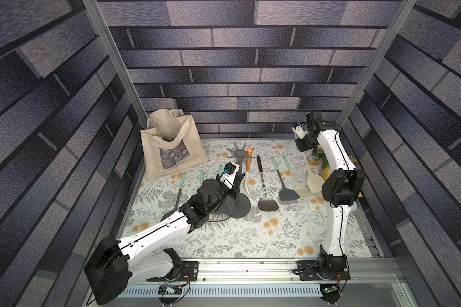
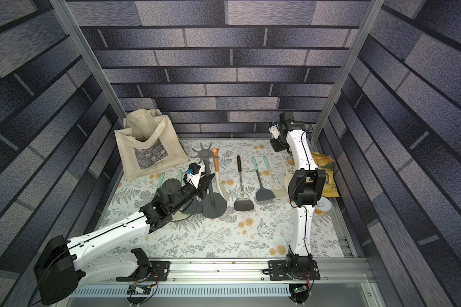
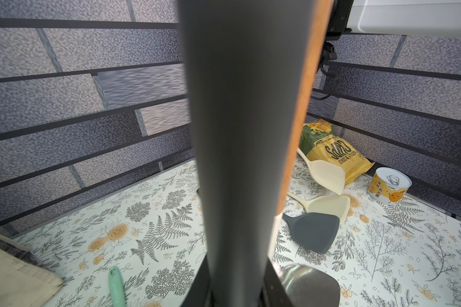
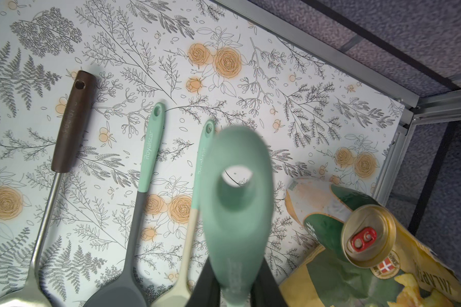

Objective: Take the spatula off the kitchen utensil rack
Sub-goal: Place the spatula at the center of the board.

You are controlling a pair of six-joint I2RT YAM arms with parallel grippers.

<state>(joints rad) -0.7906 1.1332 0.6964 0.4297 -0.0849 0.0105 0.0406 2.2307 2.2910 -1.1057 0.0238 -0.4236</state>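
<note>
Upper right of both top views: right gripper (image 1: 304, 146), clenched on the end of a mint-handled spatula (image 4: 237, 212). Its cream head sits low beside the chips bag (image 3: 336, 156), well apart from the kitchen utensil rack (image 1: 240, 154).

Centre frame: left gripper (image 1: 238, 183), clamped round the rack's pole. One wooden-handled spatula (image 1: 248, 170) hangs from a hook on the ring's right side.

Handling note, as judged: lower the held spatula flat onto the table (image 1: 250, 239) beside the row of utensils, handle parallel to its neighbours. Release only once the head rests. Hold the pole firmly so the rack cannot tip.
</note>
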